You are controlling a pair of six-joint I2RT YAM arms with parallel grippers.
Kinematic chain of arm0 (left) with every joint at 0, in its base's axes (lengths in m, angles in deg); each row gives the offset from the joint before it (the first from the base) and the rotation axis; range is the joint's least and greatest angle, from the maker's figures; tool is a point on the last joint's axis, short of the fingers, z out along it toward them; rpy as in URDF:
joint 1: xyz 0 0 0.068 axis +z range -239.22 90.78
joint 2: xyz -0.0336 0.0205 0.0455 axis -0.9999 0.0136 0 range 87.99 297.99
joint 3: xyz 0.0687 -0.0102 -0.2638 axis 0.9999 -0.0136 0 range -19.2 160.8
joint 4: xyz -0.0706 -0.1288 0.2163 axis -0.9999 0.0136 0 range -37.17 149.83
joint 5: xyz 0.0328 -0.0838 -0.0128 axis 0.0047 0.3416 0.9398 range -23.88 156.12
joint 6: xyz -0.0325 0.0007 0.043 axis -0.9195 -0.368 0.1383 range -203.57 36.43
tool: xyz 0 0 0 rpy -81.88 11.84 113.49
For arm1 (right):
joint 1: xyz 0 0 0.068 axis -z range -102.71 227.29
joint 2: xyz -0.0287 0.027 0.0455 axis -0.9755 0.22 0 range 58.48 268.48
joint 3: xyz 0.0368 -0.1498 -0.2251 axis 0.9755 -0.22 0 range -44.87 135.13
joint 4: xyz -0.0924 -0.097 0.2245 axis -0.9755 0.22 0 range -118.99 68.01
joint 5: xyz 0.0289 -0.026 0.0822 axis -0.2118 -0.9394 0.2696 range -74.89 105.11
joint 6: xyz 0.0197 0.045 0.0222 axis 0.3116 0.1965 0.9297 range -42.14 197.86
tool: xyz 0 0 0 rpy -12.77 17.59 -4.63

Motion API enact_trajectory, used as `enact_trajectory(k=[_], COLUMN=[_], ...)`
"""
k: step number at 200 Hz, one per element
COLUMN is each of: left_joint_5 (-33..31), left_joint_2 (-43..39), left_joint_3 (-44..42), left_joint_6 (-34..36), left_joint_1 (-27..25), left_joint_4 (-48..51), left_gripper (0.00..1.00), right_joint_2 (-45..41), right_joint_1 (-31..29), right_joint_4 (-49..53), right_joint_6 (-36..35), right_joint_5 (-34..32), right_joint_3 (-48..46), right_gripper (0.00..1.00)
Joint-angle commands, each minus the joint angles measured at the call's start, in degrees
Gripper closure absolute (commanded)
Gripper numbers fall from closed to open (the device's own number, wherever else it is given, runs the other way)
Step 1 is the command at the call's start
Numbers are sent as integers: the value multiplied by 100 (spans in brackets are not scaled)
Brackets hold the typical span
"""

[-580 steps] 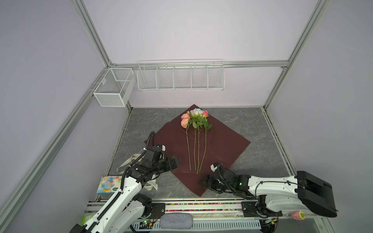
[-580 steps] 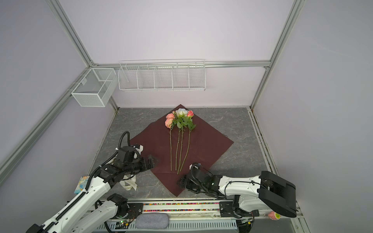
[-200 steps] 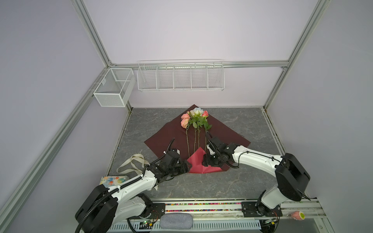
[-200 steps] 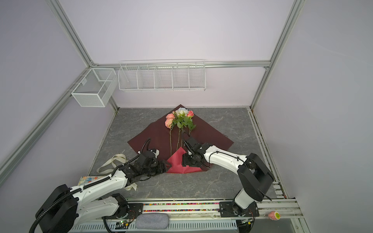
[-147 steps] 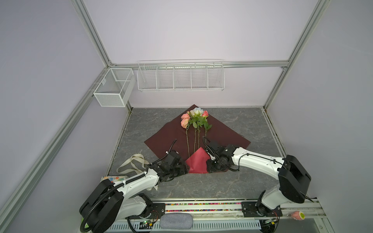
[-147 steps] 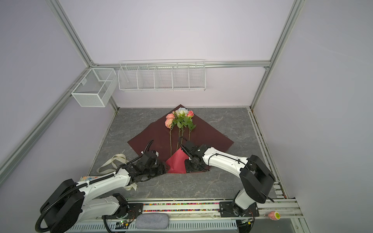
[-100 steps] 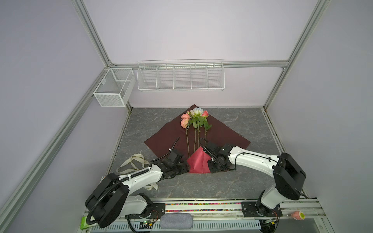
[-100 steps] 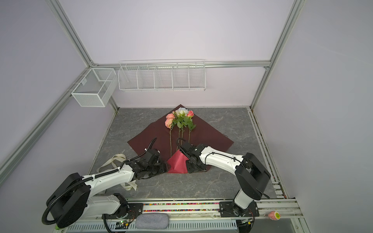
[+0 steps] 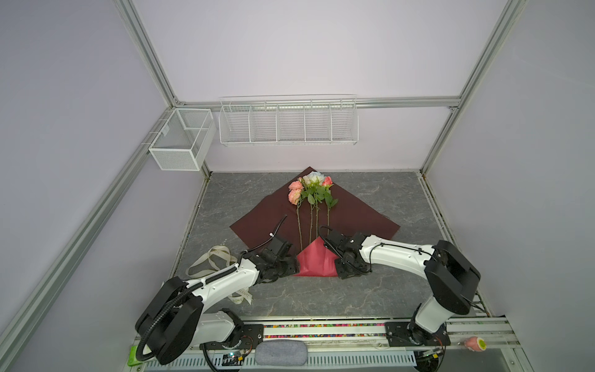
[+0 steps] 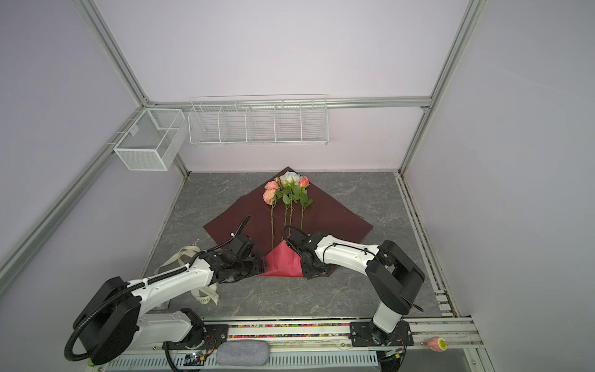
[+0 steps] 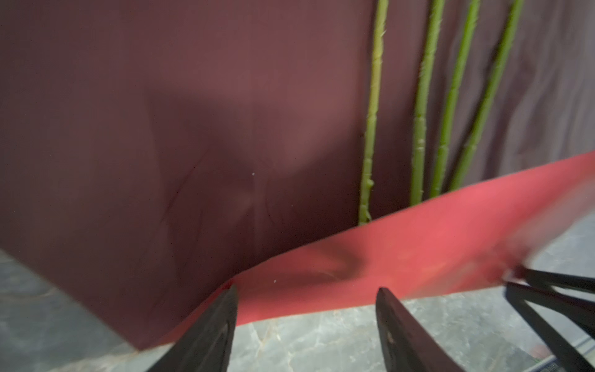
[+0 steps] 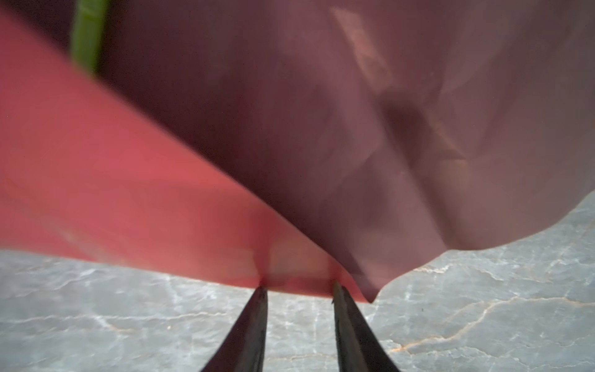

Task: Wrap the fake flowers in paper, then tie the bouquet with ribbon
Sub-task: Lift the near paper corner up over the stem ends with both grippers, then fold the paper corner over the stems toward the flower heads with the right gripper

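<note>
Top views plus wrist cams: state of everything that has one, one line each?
Wrapping paper, spread flat, near corner folded over the stem ends, red side up.
Flowers, lying loose on the paper, stems side by side, untied.
Ribbon, slack on the table by the left arm, around nothing.
Left gripper, open, at the fold's left end.
Right gripper, jaws narrowly apart, tips at the fold's right end.
</note>
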Motion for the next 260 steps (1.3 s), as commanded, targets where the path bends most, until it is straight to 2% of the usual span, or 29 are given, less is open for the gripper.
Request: enact_trajectory(k=[1,28,67,104,128,157,171,206,260], left_joint_5=[-168,-240,113,39,19,155,266,271,312], left_joint_2=[-629,-1198,-1178,-867,-628,-352,-202,212,471], left_joint_3=[-252,-771,-622,-362,-305,-252,-226,44,64], left_joint_6=[2,-67,343,564,544,498,505,639,525], left_joint_1=[23,159,304,330,365,375,375,381,381], left_joint_4=[-29,-579,-441,-210,-280,-422,-512,-228,-405], left_gripper=[30,29,29,29,28,28,28,29,32], right_joint_2=[51,101,-39,-330,-379,-499,-425,-96,81], right_joint_1=[-43,-55,-98,-285,-368,-549,-596,-578,-178], right_joint_4=[207,320,249,-225,-159,-832,-1044,-830,-1137], right_joint_6=[128,232,318,585,707,544,546,727,525], right_joint_5=[-222,-375,-292,-257,-345,386,638,137,336], right_joint_3=[-141,-192,-107,117,323,321,320,433,372], right_gripper=[65,66,66,56,51,42,41,38,36])
